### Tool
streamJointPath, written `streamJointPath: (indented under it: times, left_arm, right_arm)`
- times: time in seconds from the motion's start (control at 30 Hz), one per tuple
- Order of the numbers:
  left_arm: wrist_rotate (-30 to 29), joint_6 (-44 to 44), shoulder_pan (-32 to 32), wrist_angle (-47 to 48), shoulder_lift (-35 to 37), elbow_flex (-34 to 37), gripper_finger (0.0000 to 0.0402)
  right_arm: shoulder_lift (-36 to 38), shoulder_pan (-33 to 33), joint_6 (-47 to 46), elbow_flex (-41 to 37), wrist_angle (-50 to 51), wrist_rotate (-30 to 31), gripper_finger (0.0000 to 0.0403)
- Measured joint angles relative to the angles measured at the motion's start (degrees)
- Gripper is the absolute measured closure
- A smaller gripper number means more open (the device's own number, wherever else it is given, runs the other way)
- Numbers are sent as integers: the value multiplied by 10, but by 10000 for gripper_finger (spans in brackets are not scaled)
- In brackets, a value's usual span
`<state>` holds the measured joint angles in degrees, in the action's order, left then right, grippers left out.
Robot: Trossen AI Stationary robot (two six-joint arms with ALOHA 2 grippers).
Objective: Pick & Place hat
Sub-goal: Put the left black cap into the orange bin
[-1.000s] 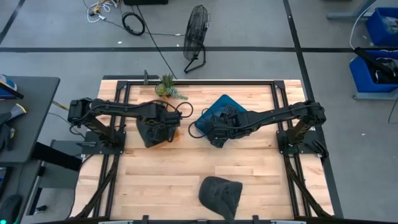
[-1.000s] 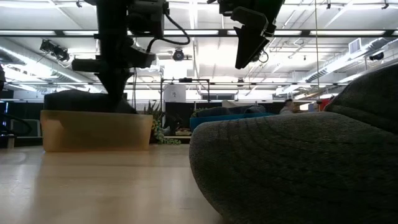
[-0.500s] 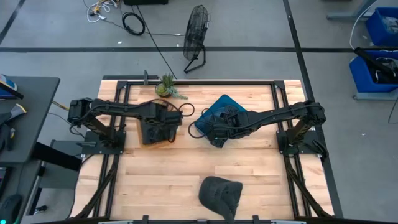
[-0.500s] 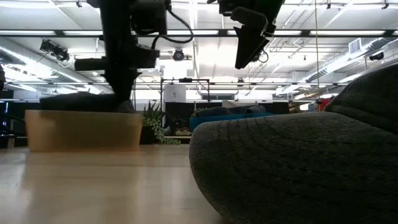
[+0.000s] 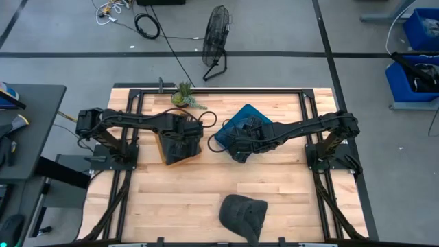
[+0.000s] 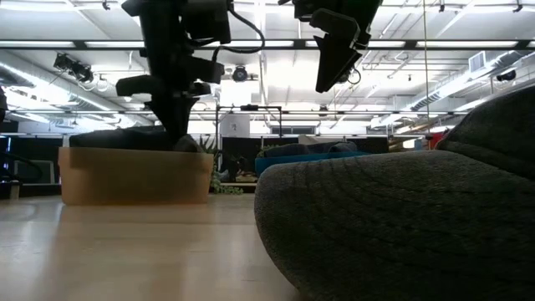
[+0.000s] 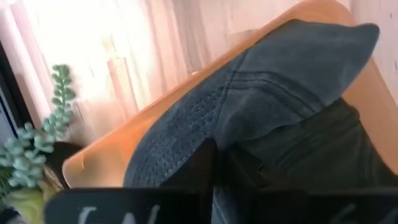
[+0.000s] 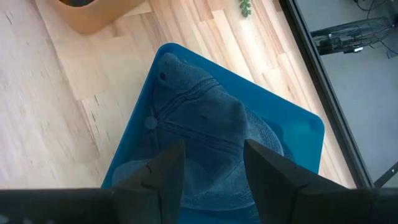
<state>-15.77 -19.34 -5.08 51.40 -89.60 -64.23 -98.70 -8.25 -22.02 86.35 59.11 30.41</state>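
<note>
A dark blue-grey hat point(image 7: 261, 81) lies in a tan box point(image 5: 180, 158) left of the table's middle; the box point(image 6: 134, 176) stands on the tabletop. My left gripper point(image 5: 180, 140) reaches down into it and is shut on the hat. A second blue hat point(image 8: 205, 124) lies in a blue tray point(image 8: 298, 130) at mid table. My right gripper point(image 8: 214, 168) hangs open above that tray point(image 5: 241, 113), well clear of it in the low view point(image 6: 334, 71). A grey hat point(image 5: 243, 211) rests on its brim side at the near edge point(image 6: 401, 226). My left gripper has a fold of the hat's cloth point(image 7: 239, 155) between its fingers point(image 7: 208, 165), coming from above into the box. The hat lies slack in the box, its crown against the box wall. The camera housing hides the fingertips.
A small potted succulent point(image 5: 184, 96) stands near the far edge, close behind the tan box point(image 7: 37, 149). Bare wooden tabletop point(image 5: 178, 199) stretches between the box, the tray and the grey hat. Black frame rails point(image 5: 219, 89) border the table.
My left gripper swung a little toward the right and slightly nearer. The tan box with the hat slid along the table with it and now sits a bit farther right than a second ago.
</note>
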Motion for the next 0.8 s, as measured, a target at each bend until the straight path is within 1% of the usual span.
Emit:
streamJointPath:
  times: [0.07, 0.17, 0.23, 0.3, 0.37, 0.47, 0.57, 0.7, 0.8]
  left_arm:
    - [0, 18, 0, 2, 0, 0, 356]
    - [-7, 21, 0, 5, 0, 0, 327]
    - [-38, 21, 0, 5, 0, 0, 307]
    - [-82, 22, 0, 5, 0, 0, 291]
    - [-103, 22, 0, 19, 0, -3, 281]
    - [-103, 44, 3, 47, 1, -21, 276]
    - [-92, 56, 8, 72, 18, -38, 280]
    - [-93, 58, 6, 88, 45, -40, 286]
    - [-120, 81, 6, 129, 62, -40, 286]
  right_arm:
    - [0, 0, 0, 0, 0, 0, 234]
    - [0, 0, 0, 0, 0, 0, 234]
    - [0, 0, 0, 0, 0, 0, 234]
    - [0, 0, 0, 0, 0, 0, 234]
    - [0, 0, 9, 0, 1, 0, 234]
    - [0, 1, 44, 0, -2, 0, 234]
    - [0, 2, 47, 0, -1, -8, 234]
    - [0, 2, 28, 0, 4, -42, 234]
    - [0, -1, 15, 0, 19, -75, 234]
